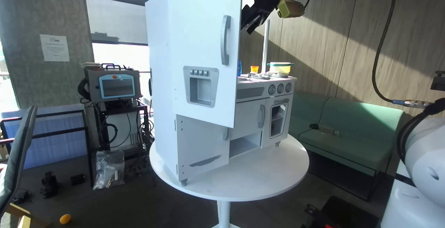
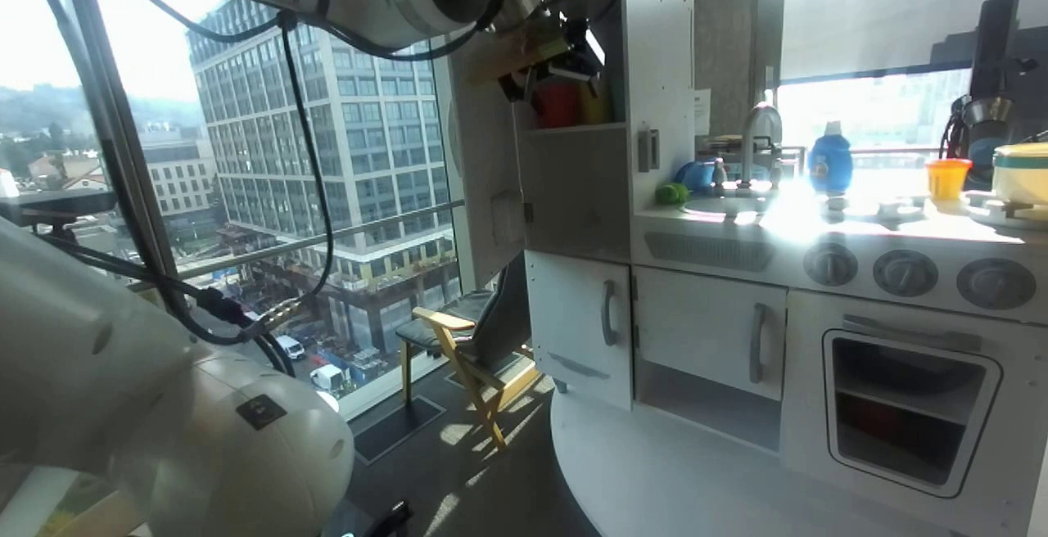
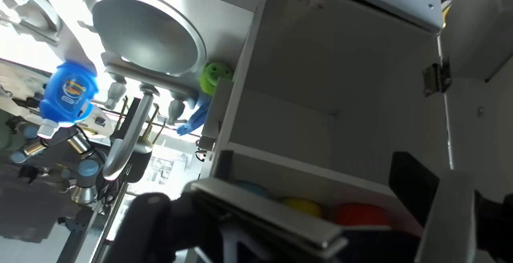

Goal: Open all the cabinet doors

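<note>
gripper (image 3: 316, 170), jaws parted; open door (image 1: 205, 49) shows hinge (image 3: 436, 79) in wrist view, handle (image 1: 224, 40) in an exterior view.

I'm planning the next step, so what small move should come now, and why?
I'd probably ease the tool back and down toward the handle of the lower door: that door looks shut, while the top door stands open, and the tool is up high, open and apparently empty.

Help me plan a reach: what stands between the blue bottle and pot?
An orange cup and grey burner parts show between them in both exterior views.
</note>
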Robot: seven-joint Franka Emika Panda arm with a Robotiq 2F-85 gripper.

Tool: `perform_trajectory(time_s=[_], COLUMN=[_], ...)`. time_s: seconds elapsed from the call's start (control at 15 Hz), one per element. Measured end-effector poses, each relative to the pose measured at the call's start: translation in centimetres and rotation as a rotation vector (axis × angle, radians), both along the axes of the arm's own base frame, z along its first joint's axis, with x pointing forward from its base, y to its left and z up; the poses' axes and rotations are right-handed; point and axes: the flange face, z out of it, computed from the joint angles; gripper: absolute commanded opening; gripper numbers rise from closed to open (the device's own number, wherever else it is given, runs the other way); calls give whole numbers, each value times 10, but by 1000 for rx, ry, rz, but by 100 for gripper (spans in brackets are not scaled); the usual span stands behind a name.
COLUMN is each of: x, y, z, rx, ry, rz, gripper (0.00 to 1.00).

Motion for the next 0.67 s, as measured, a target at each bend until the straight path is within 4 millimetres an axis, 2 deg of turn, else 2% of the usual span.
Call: perform_trajectory(time_s=[0.13, 0.47, 0.67], x=[-5, 4, 8], y=[25, 110, 145], z=[-9, -40, -49], rx=[-19, -68, -75], ry=[14, -30, -66], rz=[73, 225, 281], gripper=[100, 100, 100])
